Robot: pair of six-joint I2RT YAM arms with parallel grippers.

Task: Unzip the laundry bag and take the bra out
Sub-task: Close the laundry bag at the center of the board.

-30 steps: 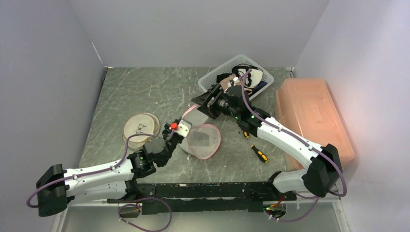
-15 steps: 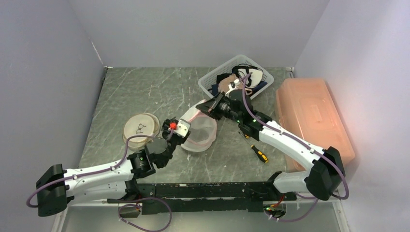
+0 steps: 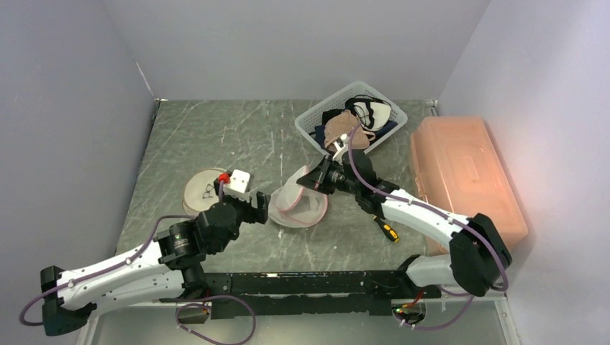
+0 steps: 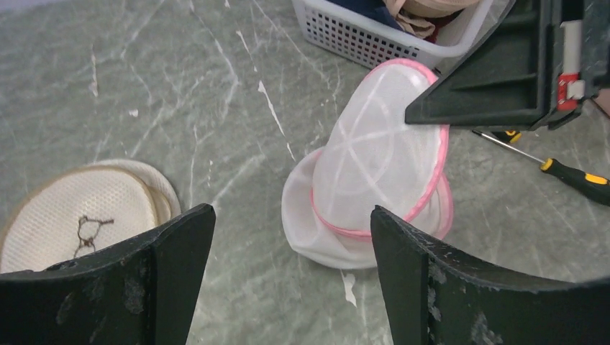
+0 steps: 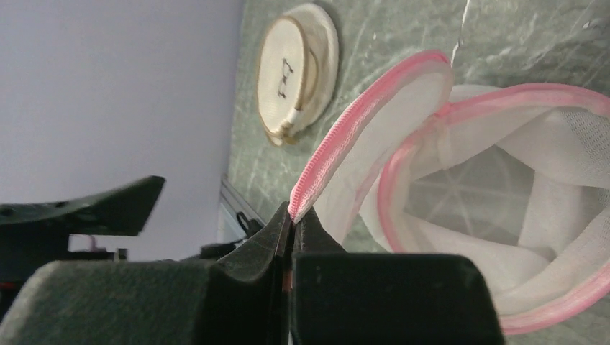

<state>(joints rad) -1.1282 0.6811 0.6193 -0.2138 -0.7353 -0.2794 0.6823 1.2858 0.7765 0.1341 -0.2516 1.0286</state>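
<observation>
Grey marbled tabletop, lilac walls all round. My right gripper is clamped on the laundry bag's pink rim; my left gripper gapes, empty. Round cream item at the bag's nine o'clock, basket at one.

White arms, black joints, purple cables

— Any lettering on your feeds?
— None I can read. I see a small dark squiggle on the round cream item, but it is too small to tell whether it is writing. Nothing else is legible.
</observation>
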